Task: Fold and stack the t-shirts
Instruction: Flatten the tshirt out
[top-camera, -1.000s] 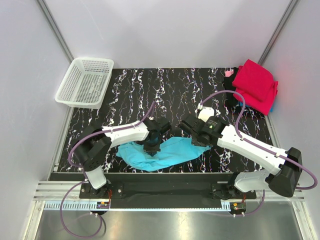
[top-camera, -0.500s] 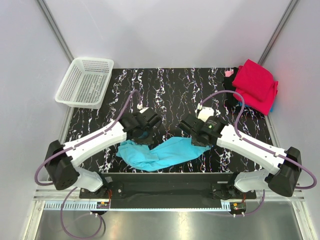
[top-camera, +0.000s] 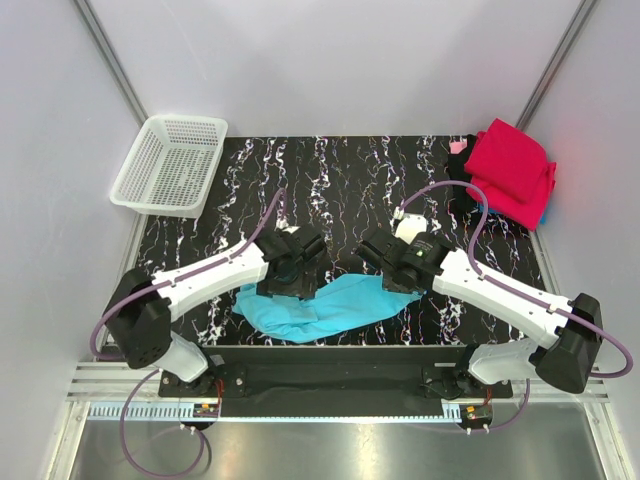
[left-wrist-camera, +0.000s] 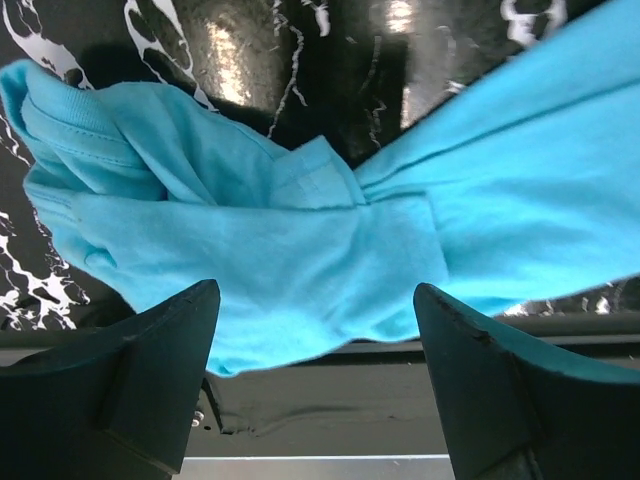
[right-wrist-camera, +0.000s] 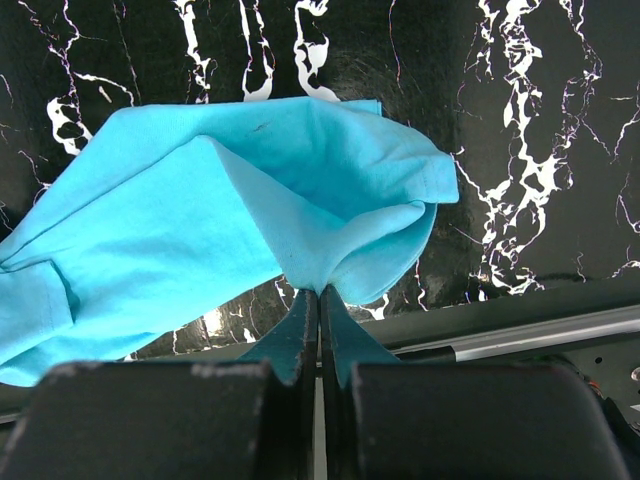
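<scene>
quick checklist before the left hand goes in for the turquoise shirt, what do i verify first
1. Grip of the right hand on the turquoise t-shirt: ok, shut on a fold at the shirt's right end.
2. Opening of the left hand: ok, fingers spread wide above the cloth.
3. Cloth held by the left hand: not ok, it grips nothing.
4. Shirt lying flat: not ok, bunched and creased.
5. Shirt fully on the table: cannot tell, its near edge lies right at the table's front edge.
6. Stack with the red t-shirt on top, far right corner: ok, apart from both arms.
</scene>
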